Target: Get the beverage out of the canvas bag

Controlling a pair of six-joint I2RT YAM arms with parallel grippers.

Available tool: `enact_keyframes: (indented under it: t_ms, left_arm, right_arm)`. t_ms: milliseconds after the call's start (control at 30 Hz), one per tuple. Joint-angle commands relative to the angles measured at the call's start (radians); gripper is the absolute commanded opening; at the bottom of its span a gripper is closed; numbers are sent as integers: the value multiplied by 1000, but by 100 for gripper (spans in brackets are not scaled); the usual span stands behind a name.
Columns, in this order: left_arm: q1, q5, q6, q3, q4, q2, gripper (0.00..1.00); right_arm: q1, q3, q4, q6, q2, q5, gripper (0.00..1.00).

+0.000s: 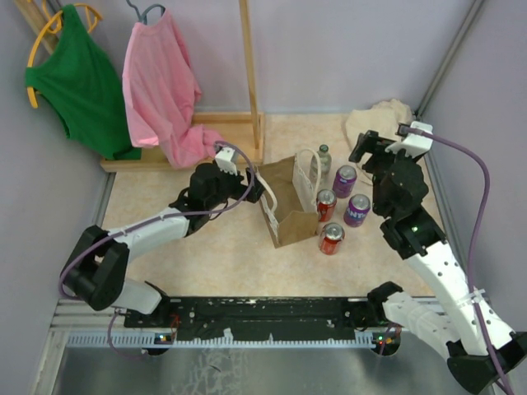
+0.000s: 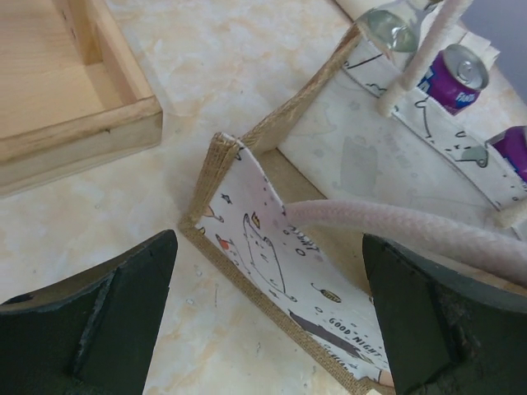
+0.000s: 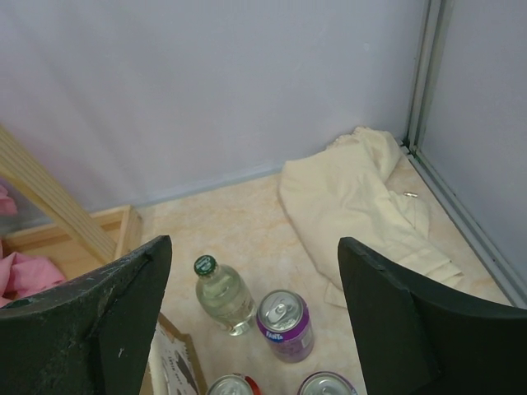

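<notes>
Tan-brown canvas bag [image 1: 292,216] with white rope handles upright, midway between side edges. Left gripper [image 1: 262,192], fingers apart, straddles its left rim, likely to steady mouth. Right gripper [image 3: 254,247] spread, empty, above red and purple drink cans [image 1: 332,238] and clear green-capped bottle [image 3: 222,295] just right of bag; none visible inside. Marbled beige tabletop [image 1: 214,255], lilac walls [image 3: 206,82].

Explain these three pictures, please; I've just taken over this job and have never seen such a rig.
Two robot arms are bolted at the table's near edge. The overhead picture looks down on both. The other two come from a camera on each wrist, and the dark shapes are that hand's fingers. The left hand is open astride the canvas bag's rim, near its rope handle. The right hand is open, holding nothing, above a clear bottle, purple soda cans and red cans standing beside the bag.
</notes>
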Motion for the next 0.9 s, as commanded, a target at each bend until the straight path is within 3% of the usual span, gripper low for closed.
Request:
enact_keyframes:
  t_ms: [0,67,133,333,400,600,867]
  left_arm:
    - [-12,-47,7,49,-96,25,100]
    - [-17,-52,15,49,-99,30,99]
    - [-19,-43,24,50,-96,35,89]
    - [-19,-30,28,57,-85,42,35]
    - [-19,-44,42,64,-90,38,27]
    - [-17,-108,108,113,-155,35,24]
    - [-13,-226,175,129,-255,-5,28]
  right_arm:
    - [6,-9,32,-1,-10,-16,81]
    - [6,-7,37,1,-10,-21,81]
    - [7,-8,41,1,-9,-26,81]
    - [8,4,23,5,-5,-48,82]
    - [7,8,6,5,-6,-53,82]
    - [7,8,-96,9,-20,-34,86]
    - [7,13,-228,56,-21,9,93]
